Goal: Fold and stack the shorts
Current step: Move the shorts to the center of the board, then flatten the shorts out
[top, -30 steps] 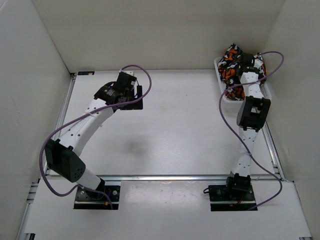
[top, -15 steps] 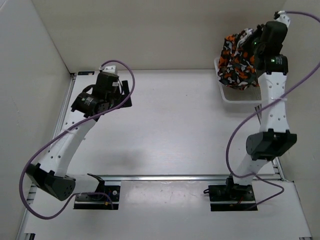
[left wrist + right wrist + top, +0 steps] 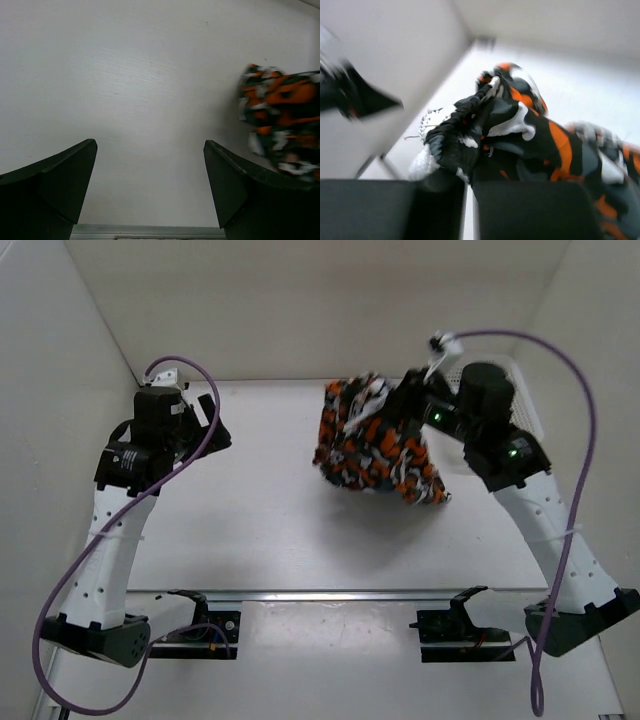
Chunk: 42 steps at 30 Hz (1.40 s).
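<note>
The right gripper (image 3: 469,189) is pinching the crumpled orange, black, grey and white camouflage cloth shorts (image 3: 375,445), dangling them over the counter's far middle, while the left gripper (image 3: 150,150), fingers spread wide, is hovering well apart towards the far left corner.

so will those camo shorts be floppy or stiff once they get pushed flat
Probably floppy: the shorts hang from the right gripper in a crumpled bunch. Likely light, since one pinch holds them above the table. Pushed, they would likely bunch and wrinkle rather than slide whole.
</note>
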Tool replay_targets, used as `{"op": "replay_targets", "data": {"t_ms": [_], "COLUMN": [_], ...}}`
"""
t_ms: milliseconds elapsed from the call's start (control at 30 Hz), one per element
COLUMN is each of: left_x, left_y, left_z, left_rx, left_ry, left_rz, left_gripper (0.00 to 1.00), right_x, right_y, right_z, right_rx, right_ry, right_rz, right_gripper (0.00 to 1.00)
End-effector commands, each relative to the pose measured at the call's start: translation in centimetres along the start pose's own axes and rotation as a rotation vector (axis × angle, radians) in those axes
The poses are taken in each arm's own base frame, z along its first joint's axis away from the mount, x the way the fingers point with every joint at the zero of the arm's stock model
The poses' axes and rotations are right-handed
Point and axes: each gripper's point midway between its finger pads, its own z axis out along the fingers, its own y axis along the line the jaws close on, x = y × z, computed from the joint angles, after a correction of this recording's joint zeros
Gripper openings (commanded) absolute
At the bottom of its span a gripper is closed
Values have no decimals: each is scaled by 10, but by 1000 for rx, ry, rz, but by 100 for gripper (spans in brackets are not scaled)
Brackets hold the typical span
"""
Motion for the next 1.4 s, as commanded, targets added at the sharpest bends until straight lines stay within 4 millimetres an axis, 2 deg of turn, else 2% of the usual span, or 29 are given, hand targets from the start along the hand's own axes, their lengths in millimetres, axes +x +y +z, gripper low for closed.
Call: {"op": "replay_targets", "data": {"t_ms": [0, 67, 100, 167, 200, 300, 333, 400, 433, 500, 533, 633, 667, 700, 733, 800, 833, 867, 900, 933, 1000, 1033, 1067, 1100, 1133, 1167, 1233, 1267, 1367], "left_x": [19, 34, 53, 77, 105, 154, 174, 190, 194, 195, 192, 195, 188, 185, 182, 169, 173, 162, 161, 160, 161, 162, 163, 170, 166, 164, 160, 158, 150], "left_y": [-21, -34, -38, -43, -47, -67, -66, -68, -67, -65, -62, -59, -65, -68, -71, -78, -80, -88, -91, -94, -101, -105, -108, -109, -114, -118, -121, -121, -123], "left_z": [-3, 2, 12, 25, 38, 51, 54, 60, 63, 67, 72, 88, 91, 95, 99, 114, 126, 130, 136, 142, 160, 164, 169, 176, 178, 176, 176, 174, 165], "left_rx": [149, 226, 238, 251, 264, 314, 303, 296, 295, 268, 240, 203, 211, 210, 211, 189, 173, 188, 188, 186, 191, 200, 208, 206, 224, 243, 249, 248, 260], "left_ry": [48, 100, 157, 240, 334, 469, 511, 541, 541, 542, 527, 546, 536, 537, 536, 512, 536, 516, 519, 523, 542, 553, 562, 588, 582, 583, 574, 575, 556], "left_rz": [-10, -4, 21, 28, 44, 78, 67, 54, 42, 26, 32, 28, 36, 36, 36, 50, 53, 59, 70, 71, 94, 92, 100, 99, 105, 101, 100, 101, 99], "left_gripper": [99, 99, 99, 99, 99, 97, 97, 93, 93, 96, 100, 100, 100, 100, 100, 100, 100, 100, 100, 100, 100, 100, 97, 92, 82, 52, 16, 10, 10], "right_x": [96, 145, 160, 182, 189, 201, 205, 221, 228, 256, 273, 314, 335, 346, 362, 376, 385, 387, 390, 396, 400, 392, 410, 412, 403, 414, 412, 413, 415], "right_y": [-27, -53, -69, -92, -102, -109, -108, -97, -91, -71, -52, -31, -18, -14, -16, -26, -34, -42, -46, -57, -60, -64, -64, -65, -67, -71, -70, -72, -77], "right_z": [-3, -13, -26, -41, -45, -52, -49, -41, -38, -32, -29, -32, -35, -38, -44, -59, -71, -79, -86, -101, -107, -108, -121, -122, -114, -119, -110, -108, -91], "right_rx": [110, 194, 273, 398, 448, 480, 469, 424, 401, 346, 300, 291, 280, 288, 354, 466, 555, 606, 626, 654, 662, 644, 650, 636, 591, 601, 555, 561, 540], "right_ry": [202, 323, 369, 407, 412, 435, 454, 513, 540, 635, 690, 793, 852, 879, 919, 940, 934, 920, 907, 887, 832, 766, 799, 782, 712, 717, 690, 693, 679], "right_rz": [101, 151, 167, 208, 244, 278, 287, 289, 288, 266, 247, 239, 221, 220, 254, 256, 325, 360, 410, 478, 622, 694, 778, 824, 877, 916, 968, 979, 966], "right_gripper": [34, 70, 83, 83, 81, 64, 61, 61, 63, 74, 82, 90, 92, 93, 95, 97, 98, 99, 99, 99, 98, 98, 96, 96, 93, 92, 88, 87, 81]}}
